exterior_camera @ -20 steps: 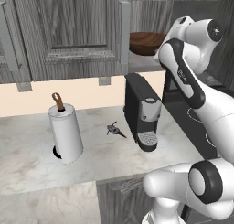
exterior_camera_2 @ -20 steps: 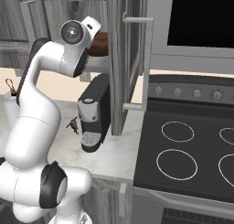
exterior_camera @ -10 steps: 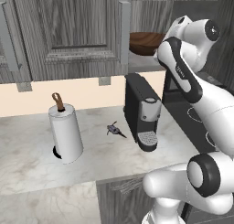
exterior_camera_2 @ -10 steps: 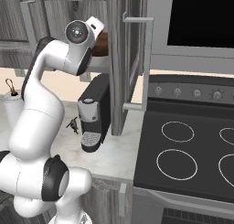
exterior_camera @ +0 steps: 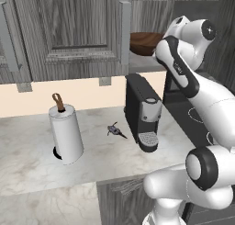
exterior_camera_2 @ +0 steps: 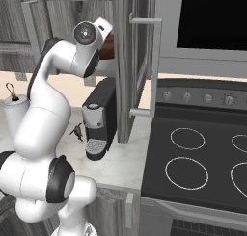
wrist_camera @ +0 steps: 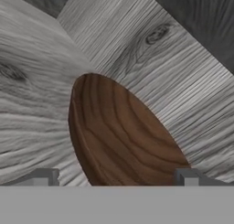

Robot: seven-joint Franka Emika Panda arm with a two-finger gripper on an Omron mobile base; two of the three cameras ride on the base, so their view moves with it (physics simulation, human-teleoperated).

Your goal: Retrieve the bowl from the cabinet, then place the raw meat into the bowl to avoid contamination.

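We see the arm [exterior_camera: 183, 77] raised into the open cabinet [exterior_camera: 82, 31], with its hand at the shelf where the bowl [exterior_camera: 146, 42] sits. In the hand view the gripper [wrist_camera: 116, 177] faces the bowl [wrist_camera: 123, 136] close up; its two fingertips [wrist_camera: 45, 176] stand wide apart, one to each side of the brown wood, and we cannot tell whether either touches it. The bowl rests on the grey shelf, above the coffee machine [exterior_camera: 143, 111].

On the counter [exterior_camera: 27, 160] the meat [exterior_camera: 115, 130] lies just left of the coffee machine, between it and the paper-towel roll [exterior_camera: 65, 133]. From the right base view, the open cabinet door [exterior_camera_2: 140, 61] stands between the arm and the stove [exterior_camera_2: 202, 158].
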